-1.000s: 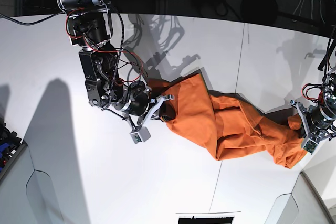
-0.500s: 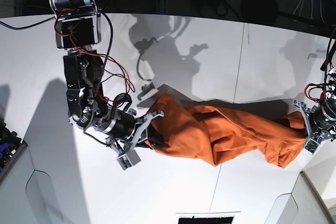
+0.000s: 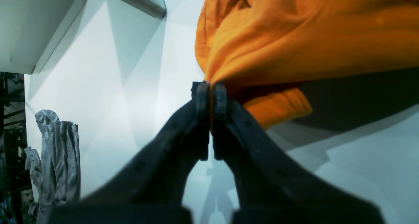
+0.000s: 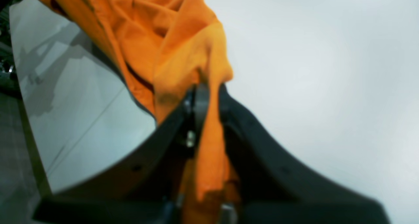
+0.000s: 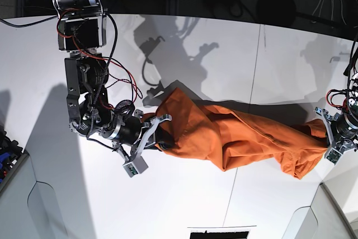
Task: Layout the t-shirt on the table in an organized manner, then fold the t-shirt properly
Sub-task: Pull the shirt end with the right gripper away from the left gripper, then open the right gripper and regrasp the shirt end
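The burnt-orange t-shirt hangs stretched in a rumpled band just above the white table, held between both grippers. At the left of the base view my right gripper grips one end. In the right wrist view its jaws stand slightly apart with a fold of the t-shirt running between them. At the right edge my left gripper holds the other end. In the left wrist view its fingertips are pressed together on a pinch of the t-shirt, and a hemmed edge dangles below.
A thin dark seam crosses the table. Grey raised panels sit at the near left and near right corners. Grey cloth hangs beyond the table's edge in the left wrist view. A dark object sits at the front edge.
My right gripper has risen a little, keeping the t-shirt stretched in a band. The left gripper has barely moved.
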You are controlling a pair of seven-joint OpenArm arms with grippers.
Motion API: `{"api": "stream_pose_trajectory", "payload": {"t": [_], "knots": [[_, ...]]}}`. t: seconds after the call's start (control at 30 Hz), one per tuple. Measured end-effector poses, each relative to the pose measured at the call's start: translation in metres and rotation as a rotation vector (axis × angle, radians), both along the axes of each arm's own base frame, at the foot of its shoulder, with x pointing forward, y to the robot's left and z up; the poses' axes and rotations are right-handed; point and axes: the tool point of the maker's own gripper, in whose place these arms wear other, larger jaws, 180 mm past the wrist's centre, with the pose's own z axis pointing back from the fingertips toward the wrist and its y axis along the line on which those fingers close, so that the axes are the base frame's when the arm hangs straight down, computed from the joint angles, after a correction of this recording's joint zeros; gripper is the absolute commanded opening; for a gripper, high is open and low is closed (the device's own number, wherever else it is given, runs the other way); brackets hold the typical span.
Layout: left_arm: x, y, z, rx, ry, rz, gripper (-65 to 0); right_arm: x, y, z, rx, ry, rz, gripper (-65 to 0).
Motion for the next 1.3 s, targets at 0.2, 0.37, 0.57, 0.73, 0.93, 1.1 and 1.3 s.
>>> {"api": "stream_pose_trajectory", "payload": {"t": [0.2,0.37,0.57,0.73,0.93,1.1,1.3], "knots": [[0.000,0.000,0.000,0.000,0.000,0.000,-61.9,0.002,0.000,0.002,0.006,-0.016,-0.009,-30.5],[0.000,0.000,0.000,-0.001,0.000,0.000,-61.9,0.013,-0.006,0.006,-0.028,-0.088,-0.045,-30.5],[0.000,-0.001,-0.001,-0.006,0.000,0.000,-61.9,0.016,-0.014,-0.007,-0.096,-0.085,-0.067,-30.5],[0.000,-0.004,-0.002,-0.033,0.002,0.001,-61.9,0.008,-0.014,-0.035,-0.112,-0.001,-0.063,-30.5],[0.000,-0.004,-0.002,-0.033,0.001,0.001,-61.9,-0.007,-0.013,-0.055,-0.087,0.036,-0.076,-30.7],[0.000,-0.004,-0.002,-0.033,0.002,0.001,-61.9,-0.026,-0.013,-0.074,-0.084,0.083,-0.076,-30.8],[0.000,-0.007,-0.004,-0.041,0.002,0.000,-61.9,-0.023,-0.011,-0.070,-0.059,0.074,-0.082,-40.6]]}}
